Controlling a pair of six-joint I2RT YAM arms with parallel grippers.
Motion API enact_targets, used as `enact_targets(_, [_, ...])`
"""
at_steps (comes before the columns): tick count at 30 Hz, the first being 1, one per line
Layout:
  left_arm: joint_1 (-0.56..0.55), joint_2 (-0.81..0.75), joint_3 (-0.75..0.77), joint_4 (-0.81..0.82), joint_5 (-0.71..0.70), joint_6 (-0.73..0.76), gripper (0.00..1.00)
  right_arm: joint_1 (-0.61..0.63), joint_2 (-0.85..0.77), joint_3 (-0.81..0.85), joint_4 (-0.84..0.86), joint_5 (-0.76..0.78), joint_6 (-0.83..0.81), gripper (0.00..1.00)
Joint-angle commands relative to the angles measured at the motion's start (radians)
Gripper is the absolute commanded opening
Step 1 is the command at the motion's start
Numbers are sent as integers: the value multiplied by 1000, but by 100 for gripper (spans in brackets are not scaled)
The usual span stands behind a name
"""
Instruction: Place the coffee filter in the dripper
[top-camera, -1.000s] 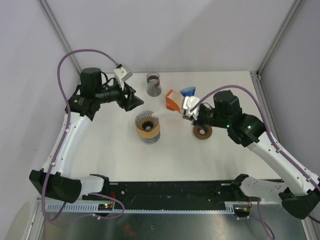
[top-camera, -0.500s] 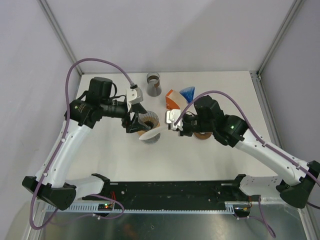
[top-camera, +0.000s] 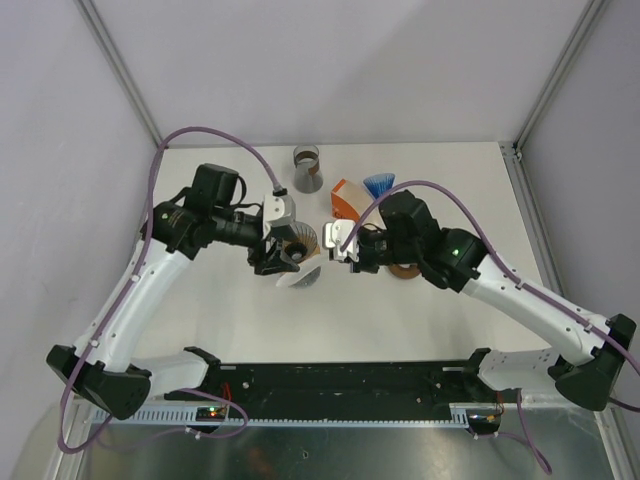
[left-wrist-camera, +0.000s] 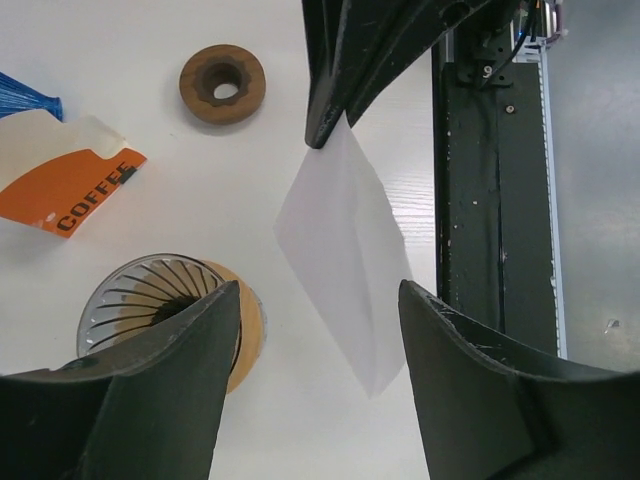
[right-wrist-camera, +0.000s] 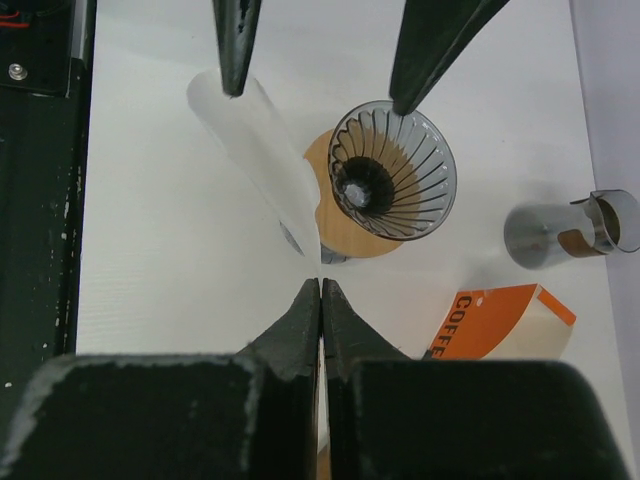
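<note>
The coffee filter (top-camera: 299, 277) is a flat white paper cone hanging in the air beside the dripper (top-camera: 298, 243), a ribbed glass cone on a wooden collar. My right gripper (top-camera: 327, 250) is shut on the filter's corner. In the right wrist view the gripper (right-wrist-camera: 321, 284) pinches the filter (right-wrist-camera: 262, 168) just left of the dripper (right-wrist-camera: 392, 181). My left gripper (top-camera: 277, 258) is open and empty. In the left wrist view its jaws (left-wrist-camera: 318, 300) straddle the filter's (left-wrist-camera: 345, 250) free lower end without touching it, with the dripper (left-wrist-camera: 160, 300) to the left.
An orange coffee bag (top-camera: 346, 199) and a blue brush (top-camera: 377, 184) lie behind the dripper. A glass cup (top-camera: 308, 169) stands at the back. A brown wooden ring (top-camera: 404, 270) lies under the right arm; it also shows in the left wrist view (left-wrist-camera: 222, 83).
My right gripper carried the filter left from beside the coffee bag to the dripper. My left gripper swung from the back left to the dripper and now brackets the filter.
</note>
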Motion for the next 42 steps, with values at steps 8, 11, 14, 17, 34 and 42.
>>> enact_targets(8, [-29,13,-45,66,-95,-11,48,8,22,63,29,8,3,0])
enact_targets(11, [-29,15,-49,79,-117,-17,36,9,20,63,28,6,1,0])
enact_targets(14, [-30,18,-58,99,-131,-34,35,9,20,63,30,-1,4,0])
enact_targets(17, [-38,22,-82,111,-141,-40,40,10,21,63,38,-9,7,0])
enact_targets(34, [-42,16,-52,178,-344,-167,0,59,-45,64,159,215,-88,66])
enact_targets(42, [-42,6,-57,181,-333,-175,0,156,36,81,194,186,-237,68])
